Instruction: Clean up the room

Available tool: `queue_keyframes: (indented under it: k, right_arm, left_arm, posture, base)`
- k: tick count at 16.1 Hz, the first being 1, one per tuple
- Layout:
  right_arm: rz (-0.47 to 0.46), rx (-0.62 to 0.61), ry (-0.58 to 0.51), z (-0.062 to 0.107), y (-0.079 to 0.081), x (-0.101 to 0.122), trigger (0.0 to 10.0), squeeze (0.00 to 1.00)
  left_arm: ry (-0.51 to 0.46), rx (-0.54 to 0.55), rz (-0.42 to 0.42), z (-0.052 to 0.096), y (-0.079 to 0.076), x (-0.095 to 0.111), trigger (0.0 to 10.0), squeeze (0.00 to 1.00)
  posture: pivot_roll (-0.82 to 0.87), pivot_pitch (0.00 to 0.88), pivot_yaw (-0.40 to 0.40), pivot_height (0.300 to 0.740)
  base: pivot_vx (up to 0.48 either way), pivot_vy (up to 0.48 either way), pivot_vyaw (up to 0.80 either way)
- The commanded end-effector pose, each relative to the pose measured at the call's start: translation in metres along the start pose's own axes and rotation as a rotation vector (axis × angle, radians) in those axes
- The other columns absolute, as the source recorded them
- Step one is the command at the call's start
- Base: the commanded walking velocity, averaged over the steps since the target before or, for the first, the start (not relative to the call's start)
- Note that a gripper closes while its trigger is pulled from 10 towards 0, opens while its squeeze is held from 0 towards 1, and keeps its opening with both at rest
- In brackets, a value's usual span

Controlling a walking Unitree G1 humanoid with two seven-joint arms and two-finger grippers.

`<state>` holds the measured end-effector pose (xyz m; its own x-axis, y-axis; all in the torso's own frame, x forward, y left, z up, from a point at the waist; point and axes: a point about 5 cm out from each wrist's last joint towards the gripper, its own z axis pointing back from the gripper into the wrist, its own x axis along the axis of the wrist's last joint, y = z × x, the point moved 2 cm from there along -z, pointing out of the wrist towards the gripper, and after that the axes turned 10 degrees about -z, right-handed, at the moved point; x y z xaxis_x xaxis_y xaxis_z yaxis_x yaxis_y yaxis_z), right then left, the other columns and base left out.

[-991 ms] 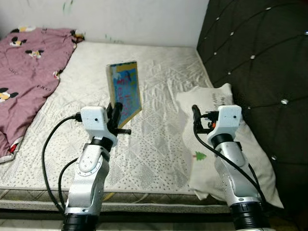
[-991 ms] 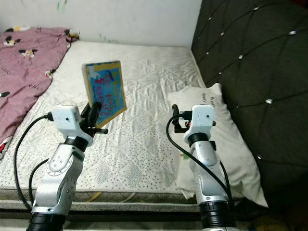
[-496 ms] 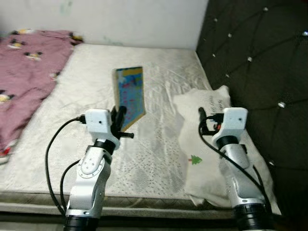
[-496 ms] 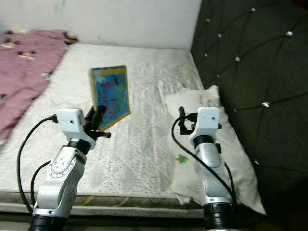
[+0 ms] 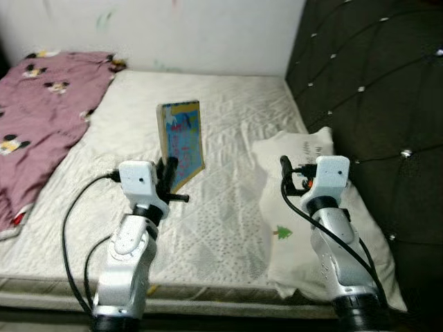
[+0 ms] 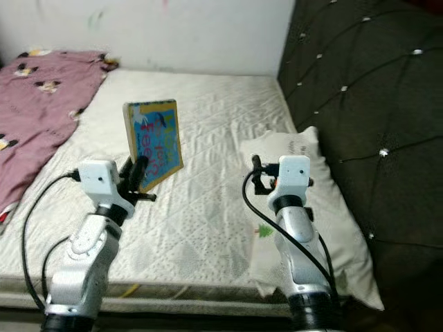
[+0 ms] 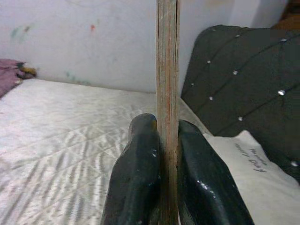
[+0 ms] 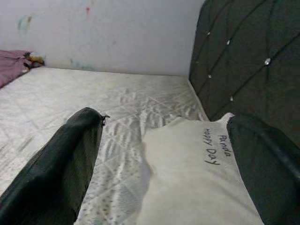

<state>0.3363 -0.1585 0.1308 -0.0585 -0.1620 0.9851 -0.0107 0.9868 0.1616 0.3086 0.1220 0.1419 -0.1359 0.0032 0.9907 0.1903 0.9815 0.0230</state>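
Currently, scene: you face a bed (image 5: 228, 228) with a white quilted mattress, a dark tufted headboard (image 5: 374, 76) on the right and a maroon blanket (image 5: 41, 131) on the left.
Task thing: picture book (image 5: 181, 143), blue cover with a yellow band, held upright above the mattress, clear of the surface, well apart from the blanket.
Left gripper (image 5: 168, 173): jaws pinching the book's lower edge; the left wrist view shows the page block standing edge-on between both black fingers (image 7: 136, 173), touching each.
Right gripper (image 5: 284, 168): jaws spread wide and holding nothing, hovering over the white pillow (image 5: 311, 228) lettered "Panda Happy Day".
Key relation: the book's long axis runs straight up out of the left jaws, cover turned toward the right arm; the left arm alone carries it.
Judgement: you are mid-carry; the next move probably needs a place to put the book, none visible yet.
Risk: a grip this low on a tall book may let it tip.
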Motion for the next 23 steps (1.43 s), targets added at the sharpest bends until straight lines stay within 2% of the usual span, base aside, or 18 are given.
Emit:
queue_keyframes:
  k: [1,2,7,14,19,23]
  right_arm:
    - [-0.006,0.005,0.0,-0.002,0.001,0.002,10.0,0.0]
    - [-0.027,-0.008,0.017,-0.002,-0.001,0.0,10.0,0.0]
    - [-0.017,-0.002,0.023,0.001,0.0,-0.004,10.0,0.0]
    - [-0.023,0.019,0.031,0.001,0.006,-0.006,10.0,0.0]
    - [-0.031,0.046,0.037,0.002,0.009,-0.006,10.0,0.0]
    - [-0.037,0.065,0.043,0.004,0.014,-0.008,10.0,0.0]
  left_arm:
    - [-0.043,0.005,-0.014,-0.002,0.001,0.012,10.0,0.0]
    - [-0.04,0.016,-0.018,-0.003,0.001,0.012,10.0,0.0]
    - [-0.017,0.058,-0.034,0.003,0.005,0.008,10.0,0.0]
    - [-0.006,0.061,-0.038,0.005,0.005,0.006,10.0,0.0]
    - [0.026,0.115,-0.076,0.011,0.016,-0.003,10.0,0.0]
    - [0.03,0.121,-0.079,0.012,0.016,-0.003,10.0,0.0]
  posture:
    - [-0.09,0.032,-0.032,0.74]
    - [-0.09,0.037,-0.033,0.74]
    - [-0.07,0.06,-0.036,0.74]
    - [-0.06,0.053,-0.037,0.74]
    - [-0.06,0.06,-0.042,0.74]
    - [-0.06,0.068,-0.045,0.74]
  base:
    - [0.0,0.0,0.0]
    - [0.0,0.0,-0.8]
    - [0.0,0.0,-0.8]
    - [0.0,0.0,0.0]
    - [0.0,0.0,0.0]
    - [0.0,0.0,0.0]
